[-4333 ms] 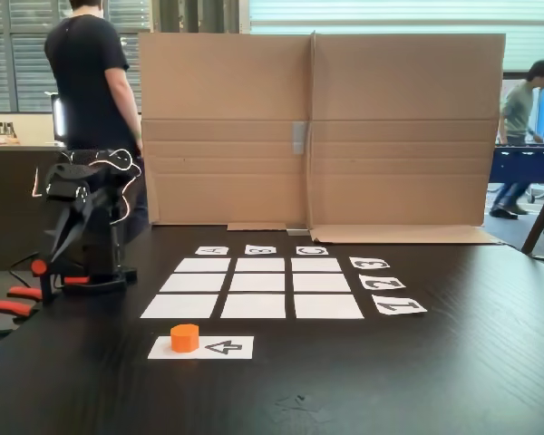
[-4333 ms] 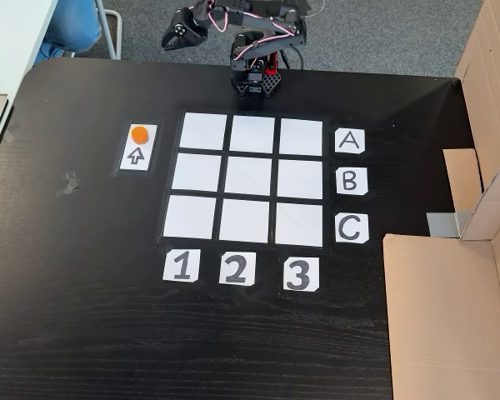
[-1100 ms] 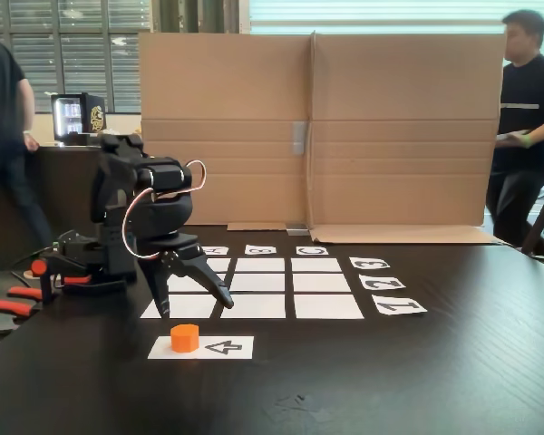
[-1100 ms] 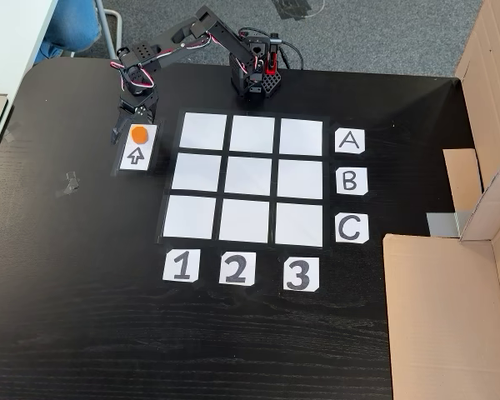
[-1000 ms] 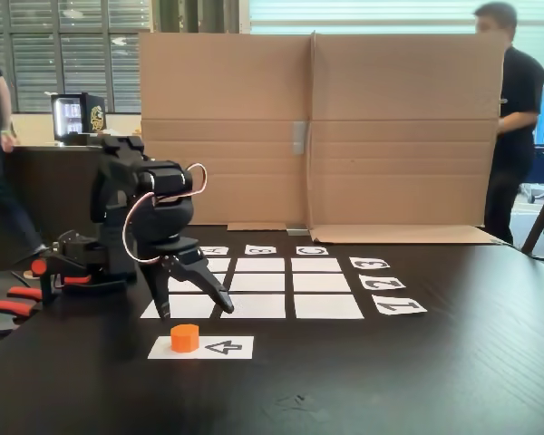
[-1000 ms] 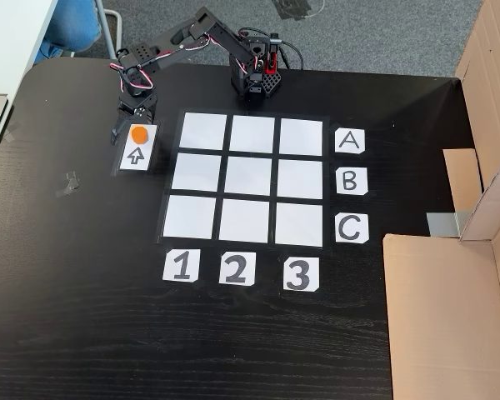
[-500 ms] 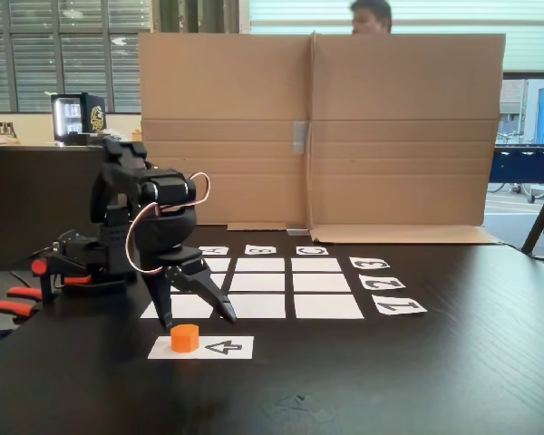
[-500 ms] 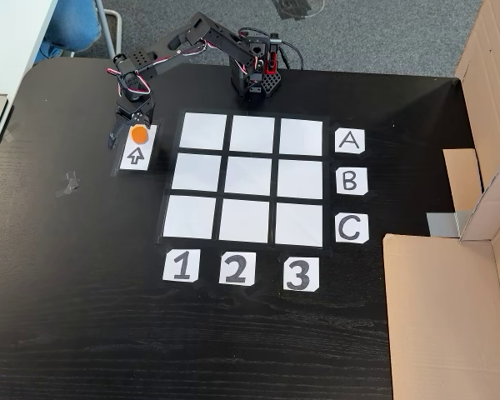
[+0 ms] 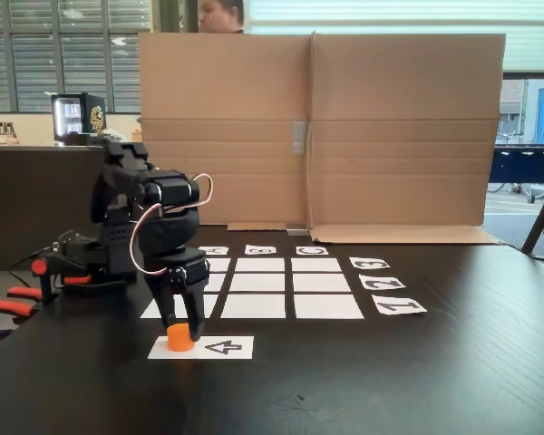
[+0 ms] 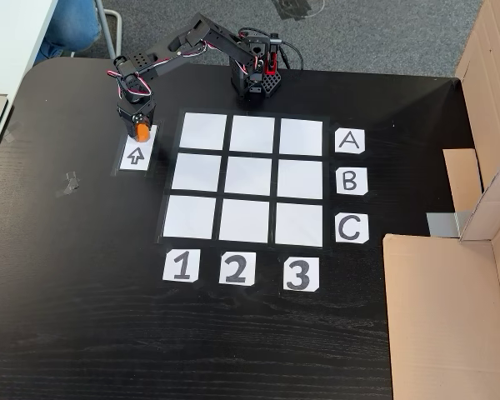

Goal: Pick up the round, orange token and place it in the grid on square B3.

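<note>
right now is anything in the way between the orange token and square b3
Nothing visible stands in the way. The token sits on the arrow strip with the gripper around it. In the fixed view from above, the white squares leading to B3, in line with the B card and 3 card, are bare.

Black table (image 10: 83,317) carries the grid (image 10: 246,178), letter cards to its right in a fixed view, a cardboard screen (image 9: 317,136) far back.
</note>
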`<action>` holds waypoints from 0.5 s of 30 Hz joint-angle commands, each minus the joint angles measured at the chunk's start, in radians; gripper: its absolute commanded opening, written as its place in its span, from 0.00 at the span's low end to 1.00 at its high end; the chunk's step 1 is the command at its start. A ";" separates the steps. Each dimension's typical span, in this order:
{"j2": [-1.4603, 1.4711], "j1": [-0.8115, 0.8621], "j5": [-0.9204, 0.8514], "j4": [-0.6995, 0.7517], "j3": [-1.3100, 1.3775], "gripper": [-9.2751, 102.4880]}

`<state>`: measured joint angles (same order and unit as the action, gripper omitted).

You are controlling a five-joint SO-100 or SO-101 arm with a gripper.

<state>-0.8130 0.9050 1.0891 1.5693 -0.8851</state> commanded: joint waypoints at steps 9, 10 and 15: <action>-0.020 0.025 -0.017 0.002 0.046 0.07; -0.031 0.026 -0.018 0.002 0.046 0.07; -0.160 0.020 -0.037 -0.005 0.006 0.07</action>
<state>-0.8468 0.9250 1.0707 1.5677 -0.8774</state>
